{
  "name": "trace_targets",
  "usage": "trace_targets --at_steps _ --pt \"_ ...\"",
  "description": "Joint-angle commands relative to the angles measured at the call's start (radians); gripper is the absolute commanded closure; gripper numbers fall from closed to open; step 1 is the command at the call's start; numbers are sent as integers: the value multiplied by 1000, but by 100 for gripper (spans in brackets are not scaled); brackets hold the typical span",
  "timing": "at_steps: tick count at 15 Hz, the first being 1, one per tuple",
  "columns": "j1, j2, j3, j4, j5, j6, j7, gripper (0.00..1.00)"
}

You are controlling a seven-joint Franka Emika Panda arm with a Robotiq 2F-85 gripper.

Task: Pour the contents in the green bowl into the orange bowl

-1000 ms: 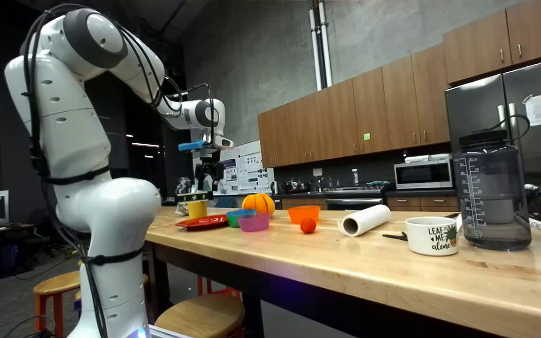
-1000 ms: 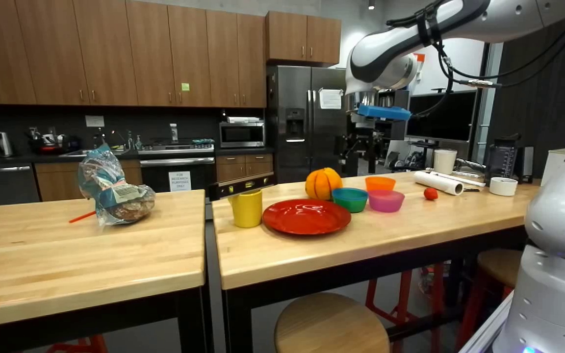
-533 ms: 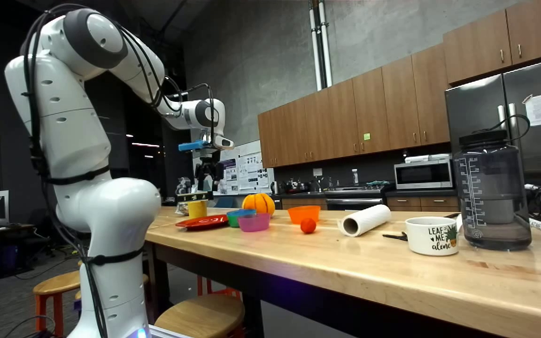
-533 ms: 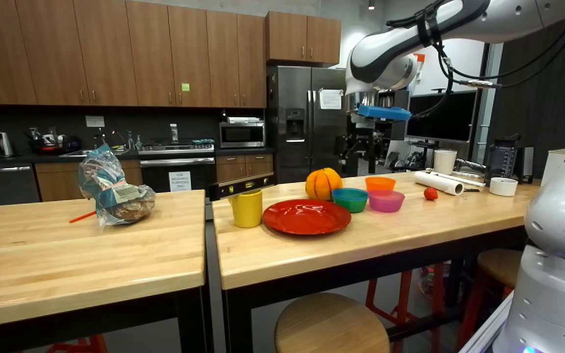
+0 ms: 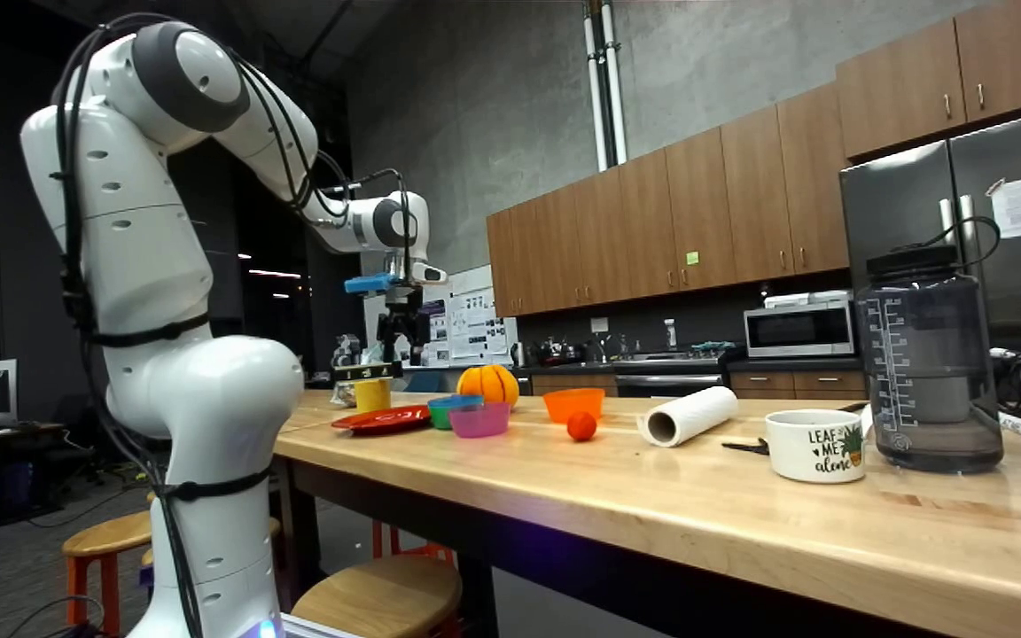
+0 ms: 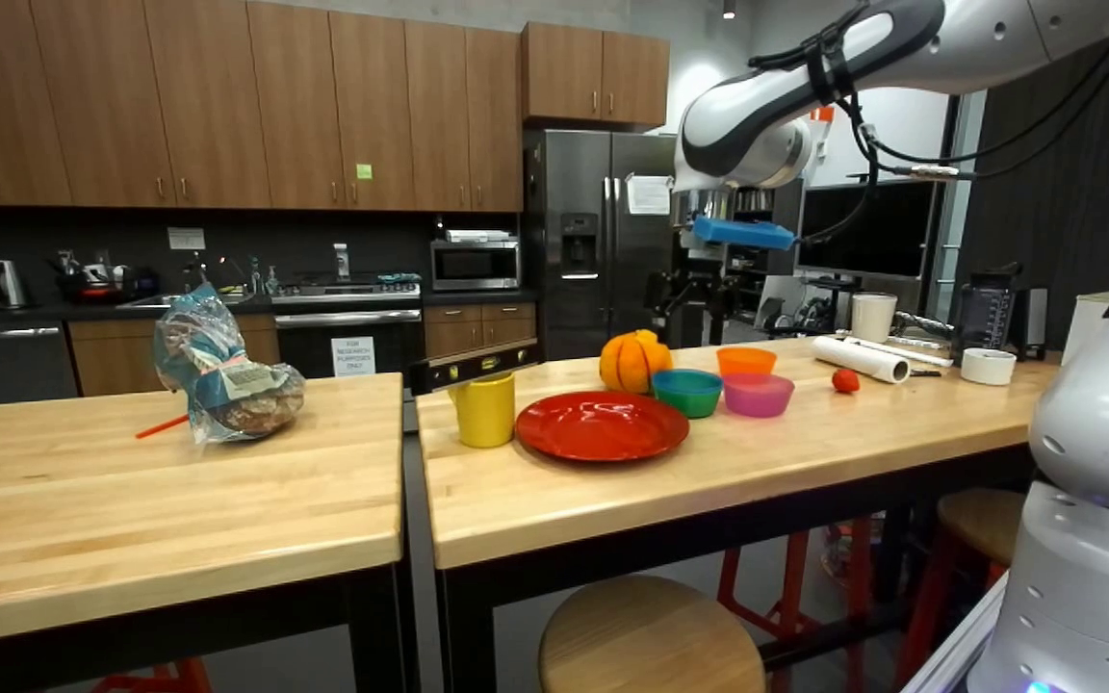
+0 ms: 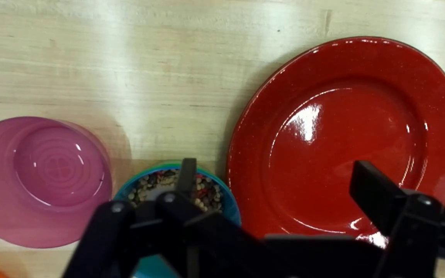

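"LEAF ME alone" is read on a white cup [image 5: 815, 454], beside a printed pineapple [image 5: 853, 445]. "FOR RESEARCH PURPOSES ONLY" is carried by a notice [image 6: 353, 355] on the oven door [image 6: 304, 348]. Graduation marks [image 5: 887, 359] are noted on a dark, see-through bottle [image 5: 945, 354]; the figures are too small to be read.

The gripper [image 7: 273, 173] is positioned above the pale wooden tabletop [image 6: 516, 491], its fingers [image 7: 375, 189] spread wide with nothing held between them.

The green bowl [image 6: 686, 393] is found upright on the tabletop, between a glossy, broad-rimmed red plate [image 6: 603, 426] and a translucent magenta bowl [image 6: 758, 396]; whether the plate is touched cannot be determined. The orange bowl [image 5: 573, 405], plain-rimmed and upright, is located near, apart from the magenta bowl. A ribbed, pumpkin-shaped object [image 6: 634, 361] is observed just beside the green bowl.

The green bowl's contents are disclosed by the wrist view alone: pale, dark and red grains [image 7: 211, 193], a blue edge being visible inside the green rim. Moulded rings in the magenta bowl's base are likewise shown there. Of the orange bowl, only an edge is admitted to that view. A spirit level [image 6: 477, 366], seen across the top of a yellow mug [image 6: 486, 412], is shown in both exterior views.
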Motion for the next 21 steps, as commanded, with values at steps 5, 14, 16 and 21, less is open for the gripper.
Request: trace_targets --at_steps 5,14,16,21 --pt "-11 99 -3 -15 -29 185 13 0" --pt "-17 169 -16 -20 -92 314 39 0" --pt "-16 174 -20 -21 -89 314 40 0" --pt "-34 159 -43 -4 -106 293 30 0"
